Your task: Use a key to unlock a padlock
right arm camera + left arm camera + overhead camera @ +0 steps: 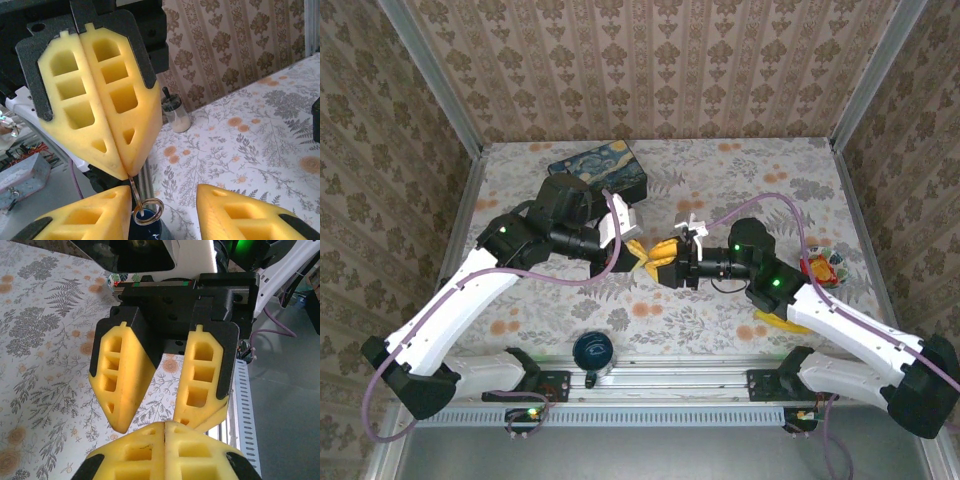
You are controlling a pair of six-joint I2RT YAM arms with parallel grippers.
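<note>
My left gripper and right gripper meet tip to tip above the middle of the table. The left gripper is shut on the key, a thin metal sliver sticking down from its yellow pads, with a split ring hanging from it. My right gripper stands open around the key and ring; its left finger lies close beside the key, its right finger is well apart. In the left wrist view my own pads are pressed together. The padlock is out of view.
A Starry Night painted tin sits at the back behind the left arm. A dark blue jar stands at the near edge. A colourful object and a yellow one lie by the right arm. A small glass bottle stands near the wall.
</note>
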